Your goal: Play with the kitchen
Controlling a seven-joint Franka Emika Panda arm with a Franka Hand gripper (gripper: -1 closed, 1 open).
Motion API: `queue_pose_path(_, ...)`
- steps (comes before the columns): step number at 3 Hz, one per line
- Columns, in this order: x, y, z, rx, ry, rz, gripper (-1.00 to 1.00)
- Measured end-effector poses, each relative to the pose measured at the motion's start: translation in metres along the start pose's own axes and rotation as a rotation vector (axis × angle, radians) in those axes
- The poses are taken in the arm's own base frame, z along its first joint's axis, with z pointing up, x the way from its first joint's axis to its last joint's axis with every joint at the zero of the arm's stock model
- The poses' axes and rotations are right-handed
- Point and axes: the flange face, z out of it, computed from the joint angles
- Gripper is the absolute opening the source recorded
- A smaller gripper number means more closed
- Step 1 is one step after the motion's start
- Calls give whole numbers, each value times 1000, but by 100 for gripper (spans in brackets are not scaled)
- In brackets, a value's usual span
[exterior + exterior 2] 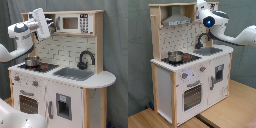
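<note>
The kitchen (65,95) is a tall white and light-wood toy unit, seen in both exterior views. A small metal pot (32,61) stands on the hob, left of the grey sink (75,74) and black faucet (86,59). In the second exterior view the kitchen (165,82) shows its range hood (175,19), pot (175,56), faucet (202,39), knobs (185,76) and shut oven door (192,95). My gripper (49,21) is raised high above the hob, up by the top shelf. In the second exterior view the gripper (202,6) sits beside the hood.
A microwave panel (75,22) fills the kitchen's upper shelf next to my gripper. The dotted backsplash (65,50) lies behind the hob. The kitchen stands on a wooden floor (228,112). A grey curtain (138,50) hangs behind.
</note>
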Motion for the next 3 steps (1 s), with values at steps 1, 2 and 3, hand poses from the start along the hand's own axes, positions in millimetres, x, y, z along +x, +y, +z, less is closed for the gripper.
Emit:
queue_pose_path(1, 0, 4, -11, 6, -6, 73, -100)
queue_pose_path(2, -1, 5, -10, 4, -8, 76, 100)
queue_pose_path(3, -11, 16, 2, -11, -36, 103, 100)
